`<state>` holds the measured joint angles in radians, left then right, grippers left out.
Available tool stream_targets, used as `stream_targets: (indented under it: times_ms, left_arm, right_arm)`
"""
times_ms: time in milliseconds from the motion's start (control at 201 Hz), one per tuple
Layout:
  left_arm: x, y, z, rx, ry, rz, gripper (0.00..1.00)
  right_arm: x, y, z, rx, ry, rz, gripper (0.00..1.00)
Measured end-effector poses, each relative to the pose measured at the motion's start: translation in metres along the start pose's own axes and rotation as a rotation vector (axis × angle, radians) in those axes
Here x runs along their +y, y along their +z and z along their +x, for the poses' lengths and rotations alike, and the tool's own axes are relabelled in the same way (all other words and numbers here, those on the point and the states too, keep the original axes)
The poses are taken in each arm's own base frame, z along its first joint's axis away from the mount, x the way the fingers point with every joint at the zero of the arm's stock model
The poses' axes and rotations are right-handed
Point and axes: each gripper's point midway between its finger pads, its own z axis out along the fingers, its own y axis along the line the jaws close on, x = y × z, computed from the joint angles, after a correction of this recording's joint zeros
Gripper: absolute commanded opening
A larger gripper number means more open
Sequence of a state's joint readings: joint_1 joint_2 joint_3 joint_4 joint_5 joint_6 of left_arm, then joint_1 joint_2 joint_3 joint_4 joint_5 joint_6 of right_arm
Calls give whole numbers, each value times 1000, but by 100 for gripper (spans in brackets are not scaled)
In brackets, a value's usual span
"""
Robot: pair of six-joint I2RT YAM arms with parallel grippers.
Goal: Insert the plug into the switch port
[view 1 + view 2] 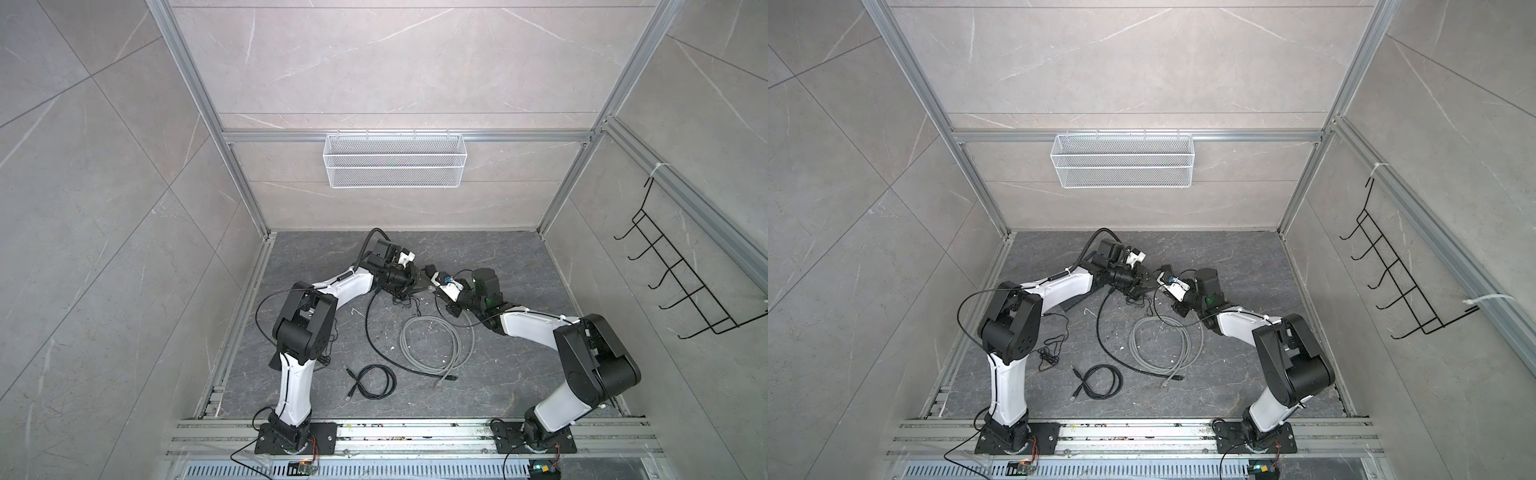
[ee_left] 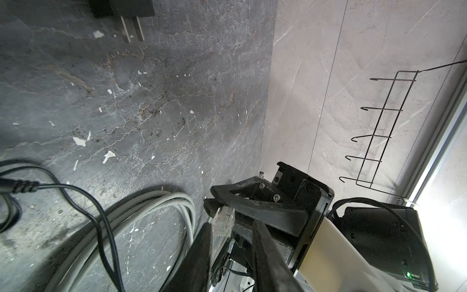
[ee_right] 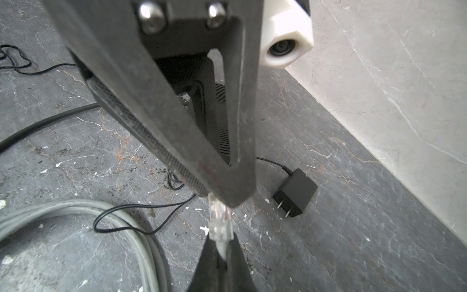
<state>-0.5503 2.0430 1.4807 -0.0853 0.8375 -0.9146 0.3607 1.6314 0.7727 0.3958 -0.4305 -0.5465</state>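
Observation:
My right gripper (image 3: pixel 222 237) is shut on the grey cable just behind the clear plug (image 3: pixel 220 220). The plug (image 2: pixel 223 222) points at the black vented switch (image 3: pixel 214 121), and its tip slips under one finger (image 3: pixel 247 126) of my left gripper. The plug is not in the port. My left gripper (image 2: pixel 231 227) is part open and holds nothing. In both top views the two grippers (image 1: pixel 417 277) (image 1: pixel 433 279) meet nose to nose at the middle back of the floor.
The plug's grey cable lies coiled (image 1: pixel 432 345) below the grippers. A small black cable coil (image 1: pixel 374 382) is nearer the front. A black power adapter (image 3: pixel 295 193) with thin wire rests by the back wall. A wire basket (image 1: pixel 394 160) and hook rack (image 1: pixel 685 270) hang on the walls.

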Motion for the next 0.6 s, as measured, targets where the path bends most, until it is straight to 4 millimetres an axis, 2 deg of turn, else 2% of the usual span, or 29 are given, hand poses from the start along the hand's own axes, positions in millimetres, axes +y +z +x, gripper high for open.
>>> stream_targets:
  times_ms: [279,468,597]
  left_arm:
    - [2,1,0,2,1,-11,31]
    - [8,6,6,14,-15,-38,31]
    - [7,8,8,17,-14,-40,27]
  right_arm:
    - [0,0,1,3,1,2,4]
    - [2,2,-6,-13,-10,-5,4]
    - [3,2,-6,-14,-10,-8,4]
